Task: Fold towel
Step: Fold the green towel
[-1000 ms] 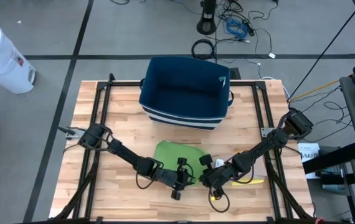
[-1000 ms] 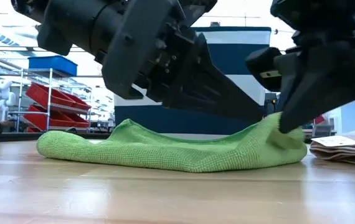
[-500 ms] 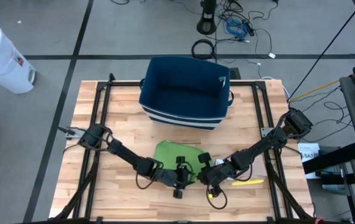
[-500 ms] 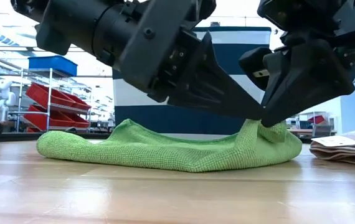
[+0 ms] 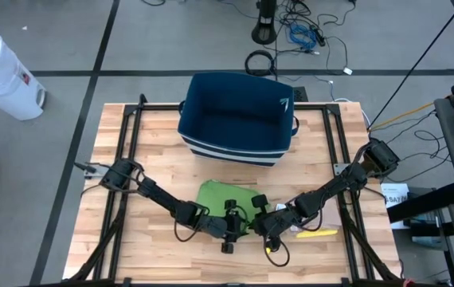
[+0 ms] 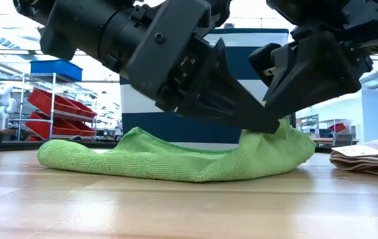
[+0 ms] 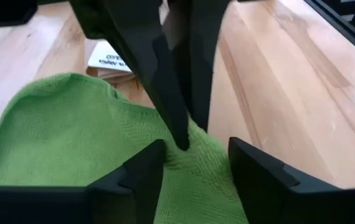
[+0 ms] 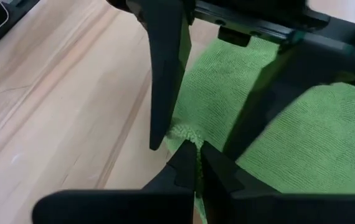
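From above we see a crumpled green cloth towel (image 5: 225, 196) on the pale wooden slatted table (image 5: 123, 247), just in front of a dark blue fabric bin with a striped base (image 5: 237, 117). The left gripper (image 5: 239, 226) and right gripper (image 5: 257, 224) meet at the towel's near edge (their fingers too small to read). A yellow marker (image 5: 316, 233) lies beside the right arm.

Your towel (image 5: 225, 197) lies on the counter (image 5: 155, 151) just in front of the bin (image 5: 237, 118); both grippers meet at its front edge, papers (image 5: 334, 217) to its right.
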Controlling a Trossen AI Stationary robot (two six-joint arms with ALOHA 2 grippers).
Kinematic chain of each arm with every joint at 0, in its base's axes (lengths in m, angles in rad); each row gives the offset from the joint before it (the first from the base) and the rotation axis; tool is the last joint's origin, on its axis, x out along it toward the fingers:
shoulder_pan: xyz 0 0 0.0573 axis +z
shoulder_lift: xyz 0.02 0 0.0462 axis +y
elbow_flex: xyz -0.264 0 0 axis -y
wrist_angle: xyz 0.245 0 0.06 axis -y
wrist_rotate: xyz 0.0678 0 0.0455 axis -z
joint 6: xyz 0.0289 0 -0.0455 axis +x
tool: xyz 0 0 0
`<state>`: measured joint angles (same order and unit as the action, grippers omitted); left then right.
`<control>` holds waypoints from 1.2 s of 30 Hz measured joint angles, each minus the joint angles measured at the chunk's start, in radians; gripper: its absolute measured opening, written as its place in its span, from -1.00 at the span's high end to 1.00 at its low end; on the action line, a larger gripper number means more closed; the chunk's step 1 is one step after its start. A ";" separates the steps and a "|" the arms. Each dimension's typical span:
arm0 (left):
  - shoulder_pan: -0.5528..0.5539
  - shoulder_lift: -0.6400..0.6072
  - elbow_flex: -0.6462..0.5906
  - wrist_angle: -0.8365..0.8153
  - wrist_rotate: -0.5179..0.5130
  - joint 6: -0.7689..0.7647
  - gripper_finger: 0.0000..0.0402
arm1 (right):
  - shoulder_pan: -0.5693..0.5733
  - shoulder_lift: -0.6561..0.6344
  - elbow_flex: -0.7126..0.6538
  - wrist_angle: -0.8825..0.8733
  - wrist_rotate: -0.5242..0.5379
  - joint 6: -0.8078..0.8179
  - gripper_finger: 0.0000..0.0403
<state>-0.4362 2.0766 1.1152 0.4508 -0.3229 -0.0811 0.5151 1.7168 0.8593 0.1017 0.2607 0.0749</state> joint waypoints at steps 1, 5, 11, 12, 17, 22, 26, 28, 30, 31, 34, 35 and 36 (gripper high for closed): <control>0.000 0.000 0.000 -0.006 -0.001 0.000 0.12 | -0.001 0.000 0.000 0.000 0.000 0.000 0.99; 0.000 0.000 0.000 -0.033 -0.013 -0.017 0.33 | -0.001 0.000 0.000 -0.001 -0.001 0.005 0.99; -0.009 0.000 0.000 -0.027 -0.027 0.034 0.72 | 0.002 0.000 0.000 -0.004 -0.056 -0.010 0.95; -0.012 0.000 0.000 -0.026 -0.027 0.047 0.78 | 0.007 -0.001 0.000 -0.010 -0.055 -0.020 0.91; -0.032 0.000 0.000 -0.050 0.015 0.089 0.96 | 0.043 -0.015 0.001 -0.097 0.029 -0.053 0.53; -0.066 0.000 0.000 -0.070 0.068 0.102 0.97 | 0.056 -0.015 0.001 -0.202 0.061 -0.047 0.05; -0.089 0.000 0.000 -0.079 0.087 0.117 0.98 | 0.062 -0.014 0.001 -0.218 0.040 -0.038 -0.17; -0.096 0.000 0.000 -0.084 0.087 0.118 0.98 | 0.063 -0.014 0.001 -0.210 -0.001 -0.043 -0.21; -0.100 0.000 0.000 -0.093 0.088 0.117 0.98 | 0.063 -0.014 0.001 -0.206 -0.027 -0.042 -0.20; -0.101 -0.001 0.000 -0.098 0.088 0.117 0.98 | 0.064 -0.014 0.001 -0.207 -0.027 -0.038 -0.19; -0.107 -0.001 0.000 -0.101 0.088 0.118 0.98 | 0.065 -0.011 0.001 -0.239 -0.026 -0.031 -0.14; -0.109 -0.001 0.000 -0.101 0.088 0.118 0.98 | 0.066 -0.007 0.001 -0.244 -0.025 -0.031 -0.12; -0.111 -0.001 0.000 -0.101 0.088 0.118 0.98 | 0.070 -0.001 0.001 -0.244 -0.024 -0.032 -0.10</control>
<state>-0.5472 2.0754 1.1152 0.3496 -0.2354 0.0368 0.5849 1.7163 0.8604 -0.1425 0.2363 0.0432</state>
